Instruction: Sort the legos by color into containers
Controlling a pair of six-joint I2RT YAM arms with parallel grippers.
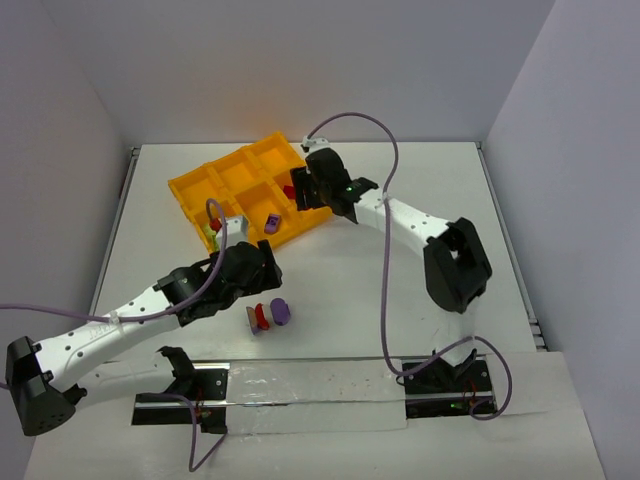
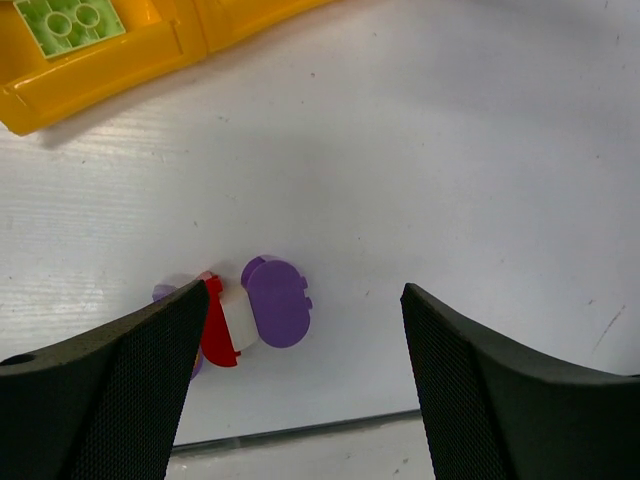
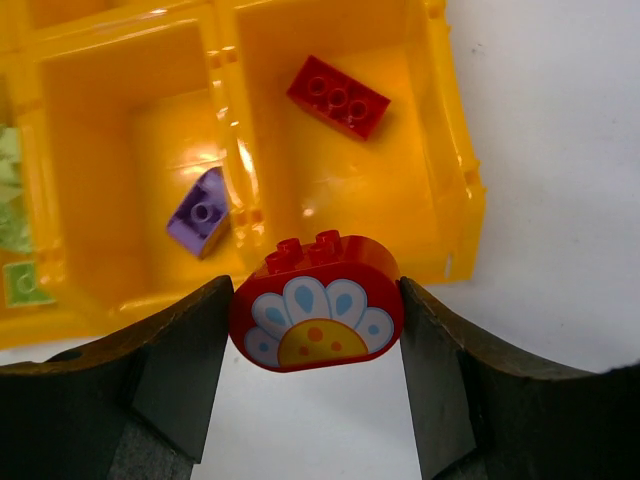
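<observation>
R gripper (image 3: 318, 335): jaws partly closed, pads touching both sides of red flower brick (image 3: 318, 315), held studs-up at near edge of tray (image 3: 455, 200), by the cell w/ a red brick (image 3: 338, 96). Risk: release here may drop it on the rim or table (image 3: 560, 150), as it seems to hang over the wall, not cell centre; smooth rounded sides may slip. Next cell: purple brick (image 3: 200, 212). L gripper (image 2: 305, 335): wide open, empty, over cluster (image 2: 255, 312) on table. Held brick: arch-topped, glossy, white-blue petal print, yellow centre
</observation>
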